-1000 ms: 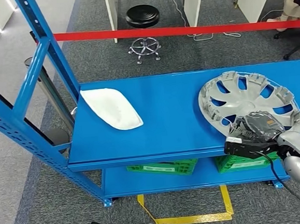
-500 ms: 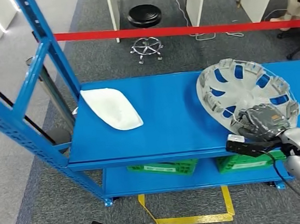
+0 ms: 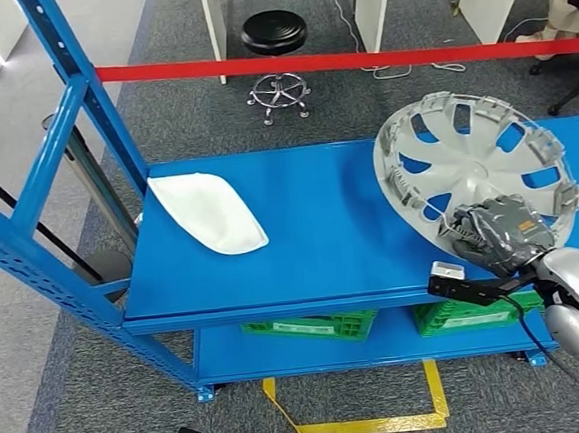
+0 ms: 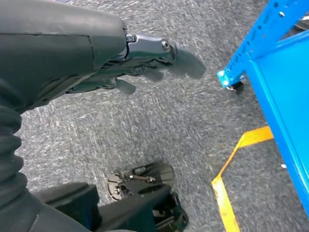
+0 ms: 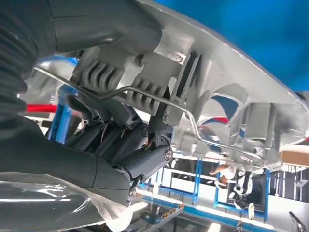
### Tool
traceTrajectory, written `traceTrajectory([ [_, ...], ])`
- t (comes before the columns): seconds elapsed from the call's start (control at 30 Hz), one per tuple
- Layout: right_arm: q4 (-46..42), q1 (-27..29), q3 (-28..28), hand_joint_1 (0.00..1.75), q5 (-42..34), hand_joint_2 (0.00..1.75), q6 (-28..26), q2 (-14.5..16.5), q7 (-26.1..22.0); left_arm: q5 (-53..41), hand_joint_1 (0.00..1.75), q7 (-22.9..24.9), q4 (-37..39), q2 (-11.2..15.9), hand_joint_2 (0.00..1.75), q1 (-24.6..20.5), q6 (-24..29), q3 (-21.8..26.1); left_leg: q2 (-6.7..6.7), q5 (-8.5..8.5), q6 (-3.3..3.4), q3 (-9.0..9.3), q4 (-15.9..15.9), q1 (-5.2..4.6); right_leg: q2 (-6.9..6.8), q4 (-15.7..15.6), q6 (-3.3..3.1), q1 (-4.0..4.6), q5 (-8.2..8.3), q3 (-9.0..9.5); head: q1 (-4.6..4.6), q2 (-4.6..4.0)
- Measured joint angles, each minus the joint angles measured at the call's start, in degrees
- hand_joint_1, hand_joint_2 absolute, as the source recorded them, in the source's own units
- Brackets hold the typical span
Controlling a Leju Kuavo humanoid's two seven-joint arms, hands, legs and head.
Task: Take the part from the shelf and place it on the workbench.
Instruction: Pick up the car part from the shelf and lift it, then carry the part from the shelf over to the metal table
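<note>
- We see a round silver-grey plastic hubcap (image 3: 475,167) with curved spokes, open slots between them and small clip blocks set around its rim — it sits at about 3 o'clock in the head view, over the right part of the blue shelf (image 3: 326,234), tilted with its far edge raised.
- Our right hand (image 3: 499,232), wrapped in a glossy dark cover, grips the hubcap's near rim; in the right wrist view the dark fingers (image 5: 120,130) curl under the ribbed inner side, where a thin wire ring runs along the clips.
- Our left hand (image 4: 153,67) hangs over speckled grey carpet, fingers loosely apart and holding nothing.
- At about 9 o'clock a smooth white leaf-shaped part (image 3: 207,213) lies flat on the shelf — well apart from the hubcap.
- The shelf is smooth painted metal with perforated uprights; green crates (image 3: 310,325) sit on the level below.
</note>
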Motion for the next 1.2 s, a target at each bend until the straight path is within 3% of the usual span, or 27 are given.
traceTrajectory([
  [0.1, -0.2, 0.2, -0.5, 1.75, 0.3, 1.75, -0.1, 0.1, -0.1, -0.2, 0.00, 0.0, -0.1, -0.1, 1.75, 0.0, 0.0, 0.0, 0.07, 0.31, 0.18, 0.72, -1.7, 0.51, -0.05, 1.1, 0.70, -0.06, -1.12, -0.84, 0.14, 0.00],
  [0.2, -0.3, 0.6, -1.0, 1.75, 0.8, 1.75, -0.4, 0.2, -0.5, -0.6, 0.00, 0.1, -0.3, -0.3, 1.75, -0.2, -0.3, 0.1, 0.12, 0.54, 0.36, 0.97, -2.2, 0.68, -0.01, 10.2, 1.26, -0.25, -5.50, -5.35, 0.31, 0.00],
  [0.27, -0.4, 1.0, -1.1, 1.75, 1.2, 1.75, -0.7, 0.4, -0.7, -1.0, 0.00, 0.1, -0.3, -0.4, 1.75, -0.2, -0.5, 0.2, 0.12, 0.47, 0.32, 1.00, -2.2, 0.68, -0.02, 14.5, 1.65, -0.39, -6.21, -7.64, 0.30, 0.00],
  [0.3, -0.4, 1.2, -1.1, 1.75, 1.6, 1.75, -1.0, 0.5, -0.8, -1.1, 0.00, 0.1, -0.3, -0.4, 1.75, -0.2, -0.6, 0.2, 0.11, 0.42, 0.25, 1.03, -2.1, 0.71, -0.04, 13.6, 1.80, -0.48, -5.02, -7.38, 0.30, 0.00],
  [0.37, -0.7, 1.5, -1.4, 1.75, 2.6, 1.75, -2.0, 0.7, -0.8, -1.4, 0.00, 0.1, -0.3, -0.4, 1.75, -0.3, -0.8, 0.3, 0.04, 0.14, -0.16, 1.07, -1.8, 0.80, -0.14, 6.7, 2.09, -0.72, -1.18, -4.15, 0.31, 0.00],
  [0.43, -1.2, 1.9, -2.0, 1.75, 4.1, 1.75, -3.7, 1.0, -0.6, -1.7, 0.00, 0.2, -0.3, -0.5, 1.75, -0.3, -0.7, 0.5, -0.06, -0.12, -0.73, 0.77, -1.2, 0.61, -0.15, 0.9, 1.88, -0.71, 0.59, -1.14, 0.38, 0.00],
  [0.53, -2.5, 3.0, -2.7, 1.75, 6.7, 1.75, -6.4, 1.9, 0.1, -2.0, 0.00, 0.5, -0.3, -0.5, 1.75, -0.2, -0.1, 1.0, -0.07, -0.12, -1.30, 0.40, -0.7, 0.42, 0.03, 0.1, 0.89, -0.58, 0.47, -0.65, 0.36, 0.00],
  [0.6, -3.5, 3.5, -3.2, 1.75, 7.7, 1.75, -7.3, 2.4, 0.6, -2.2, 0.00, 0.9, -0.4, -0.6, 1.75, -0.3, 0.3, 1.3, -0.01, -1.17, -1.86, -0.01, 0.5, 0.51, 0.02, 0.1, 0.35, -0.73, 0.51, -0.57, 0.22, 0.00],
  [0.63, -4.0, 3.6, -3.6, 1.75, 8.1, 1.75, -7.5, 2.7, 0.9, -2.3, 0.00, 1.0, -0.4, -0.7, 1.75, -0.3, 0.5, 1.4, 0.01, -2.51, -2.22, -0.84, 2.6, 0.59, -0.02, 0.0, 0.08, -0.83, 0.53, -0.50, 0.12, 0.00],
  [0.7, -4.9, 3.8, -4.1, 1.75, 8.6, 1.75, -7.8, 3.1, 1.3, -2.5, 0.00, 1.2, -0.5, -0.8, 1.75, -0.3, 0.6, 1.5, 0.06, -6.11, -2.73, -3.83, 9.7, 0.79, -0.08, 0.0, -0.30, -0.78, 0.48, -0.45, -0.09, 0.00],
  [0.77, -5.5, 4.2, -4.6, 1.75, 9.0, 1.75, -8.1, 3.4, 1.4, -2.5, 0.00, 1.2, -0.5, -0.8, 1.75, -0.2, 0.7, 1.6, 0.07, -7.80, -2.72, -6.19, 15.2, 0.90, -0.04, 0.1, -0.39, -0.64, 0.43, -0.40, -0.09, 0.00],
  [0.8, -5.8, 4.4, -4.8, 1.75, 9.2, 1.75, -8.2, 3.6, 1.5, -2.5, 0.00, 1.3, -0.5, -0.8, 1.75, -0.2, 0.7, 1.6, 0.07, -7.02, -2.52, -6.15, 15.1, 0.88, 0.01, 0.1, -0.43, -0.52, 0.40, -0.33, -0.09, 0.00],
  [0.83, -6.0, 4.5, -5.0, 1.75, 9.3, 1.75, -8.3, 3.8, 1.5, -2.6, 0.00, 1.3, -0.5, -0.8, 1.75, -0.2, 0.8, 1.6, 0.06, -5.27, -2.17, -5.17, 12.8, 0.83, 0.06, 0.1, -0.47, -0.40, 0.36, -0.23, -0.09, 0.00],
  [0.9, -6.5, 4.6, -5.3, 1.75, 9.3, 1.75, -8.4, 4.0, 1.6, -2.6, 0.00, 1.3, -0.6, -0.8, 1.75, -0.2, 0.8, 1.7, 0.01, -1.32, -1.09, -1.92, 5.4, 0.52, 0.16, 0.1, -0.49, -0.12, 0.25, -0.02, -0.05, 0.00],
  [0.93, -6.6, 4.7, -5.4, 1.75, 9.3, 1.75, -8.5, 4.1, 1.6, -2.6, 0.00, 1.3, -0.6, -0.8, 1.75, -0.2, 0.9, 1.8, 0.00, -0.25, -0.65, -0.60, 2.4, 0.34, 0.19, 0.1, -0.43, -0.03, 0.20, -0.02, -0.04, 0.00],
  [0.97, -6.7, 4.7, -5.5, 1.75, 9.4, 1.75, -8.5, 4.2, 1.6, -2.6, 0.00, 1.3, -0.7, -0.8, 1.75, -0.3, 0.9, 1.8, -0.01, 0.02, -0.34, 0.14, 0.6, 0.18, 0.18, 0.1, -0.31, 0.00, 0.21, -0.11, -0.03, 0.00],
  [1.1, -7.1, 5.1, -6.0, 1.75, 9.6, 1.75, -9.0, 4.4, 1.6, -2.8, 0.00, 1.3, -0.8, -0.9, 1.75, -0.2, 1.0, 2.0, 0.07, -0.04, -0.09, 0.79, -1.4, 0.36, 0.04, 0.4, 0.60, -0.09, -0.37, -0.78, 0.08, 0.00],
  [1.13, -7.2, 5.2, -6.2, 1.75, 9.7, 1.75, -9.2, 4.4, 1.5, -2.9, 0.00, 1.3, -0.8, -1.0, 1.75, -0.2, 1.0, 2.1, 0.11, 0.18, 0.01, 0.98, -1.9, 0.54, 0.04, 2.0, 0.79, -0.09, -1.41, -1.57, 0.17, 0.00],
  [1.2, -7.4, 5.4, -6.6, 1.75, 9.9, 1.75, -9.9, 4.5, 1.3, -3.1, 0.00, 1.3, -0.9, -1.1, 1.75, -0.3, 1.1, 2.3, 0.15, 0.37, 0.21, 1.10, -2.2, 0.69, 0.03, 8.4, 1.13, -0.17, -4.66, -4.69, 0.31, 0.00],
])
